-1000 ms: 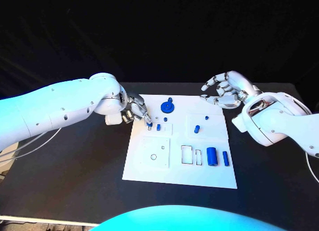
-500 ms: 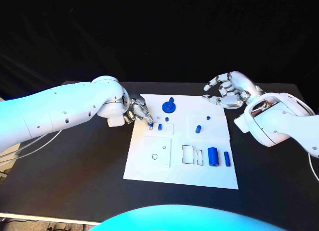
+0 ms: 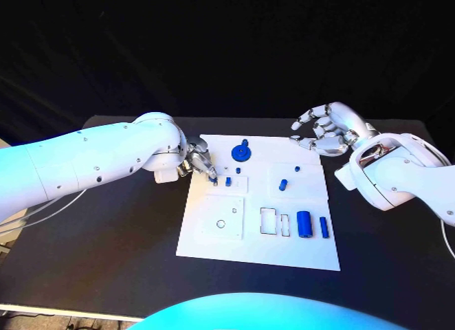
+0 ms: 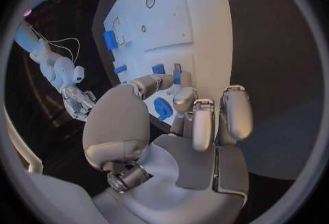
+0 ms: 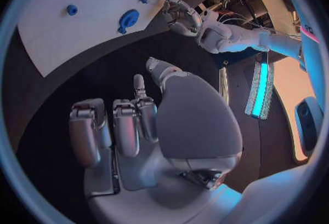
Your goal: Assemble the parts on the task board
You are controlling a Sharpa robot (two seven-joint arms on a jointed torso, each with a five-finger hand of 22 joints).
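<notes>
- The left hand (image 3: 197, 159) reaches over the task board's (image 3: 257, 254) far-left edge, fingertips at a small blue peg (image 3: 227, 181); whether it pinches the peg is unclear.
- The right hand (image 3: 325, 130) hovers empty, fingers apart, beyond the far-right corner.
- Next probably calls for seating that peg squarely.

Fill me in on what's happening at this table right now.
The robot is assembling small blue parts on the white task board. Its left hand is at the board's upper left edge, fingertips pinching a small blue part close beside another small blue part. The right hand hovers past the board's far right corner, fingers apart, holding nothing. A blue gear and a blue cylinder sit on the board.
</notes>
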